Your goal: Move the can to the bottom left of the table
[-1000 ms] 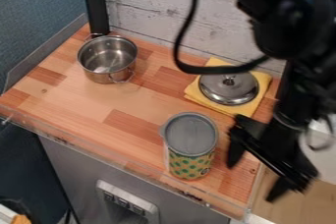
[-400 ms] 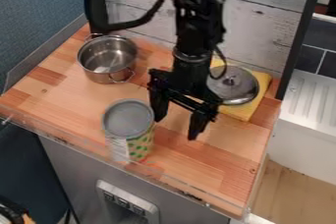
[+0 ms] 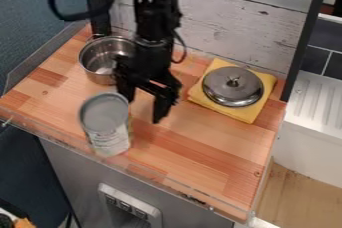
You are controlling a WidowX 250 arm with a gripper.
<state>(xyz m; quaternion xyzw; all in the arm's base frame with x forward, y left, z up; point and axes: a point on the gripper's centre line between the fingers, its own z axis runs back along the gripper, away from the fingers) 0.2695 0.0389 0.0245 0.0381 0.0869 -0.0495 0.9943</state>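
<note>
Hand (image 3: pixel 143 110) pts down, spread wide, nr can (image 3: pixel 107 124).

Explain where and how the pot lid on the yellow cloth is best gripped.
Probably best by the knob, jaws coming down from above: the lid lies knob-up on the cloth, and that small knob rises from its rounded middle.

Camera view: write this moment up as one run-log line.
can by front edge, left of gripper in view | fingers apart | pot behind can | lid on yellow cloth
</note>
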